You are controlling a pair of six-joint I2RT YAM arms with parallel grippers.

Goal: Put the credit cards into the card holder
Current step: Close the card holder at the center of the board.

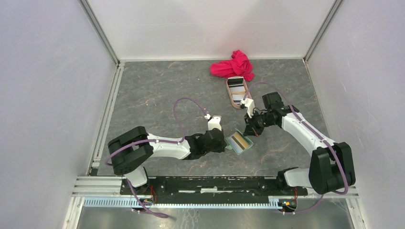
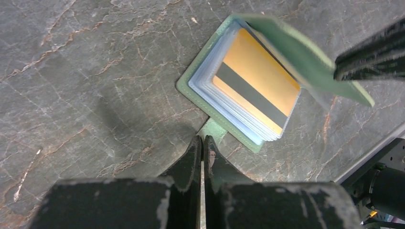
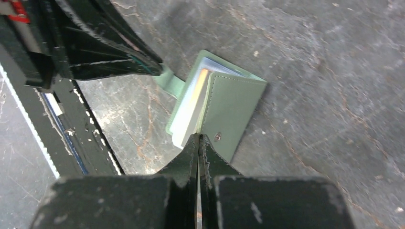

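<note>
The sage-green card holder (image 1: 240, 141) lies open on the table between both arms. An orange-yellow credit card (image 2: 255, 86) with a black stripe sits in its pale blue sleeves. My left gripper (image 2: 203, 139) is shut on the holder's green strap tab (image 2: 213, 129). My right gripper (image 3: 199, 137) is shut on the edge of the raised cover flap (image 3: 234, 109), holding it tilted up over the card. From the right wrist, only a thin orange edge (image 3: 203, 78) of the card shows. Other credit cards (image 1: 236, 85), white with black stripes, lie in the tray.
A pinkish-tan oval tray (image 1: 237, 107) sits behind the right gripper, with a crumpled red cloth (image 1: 234, 66) beyond it near the back wall. The metal rail (image 1: 215, 183) with the arm bases runs along the near edge.
</note>
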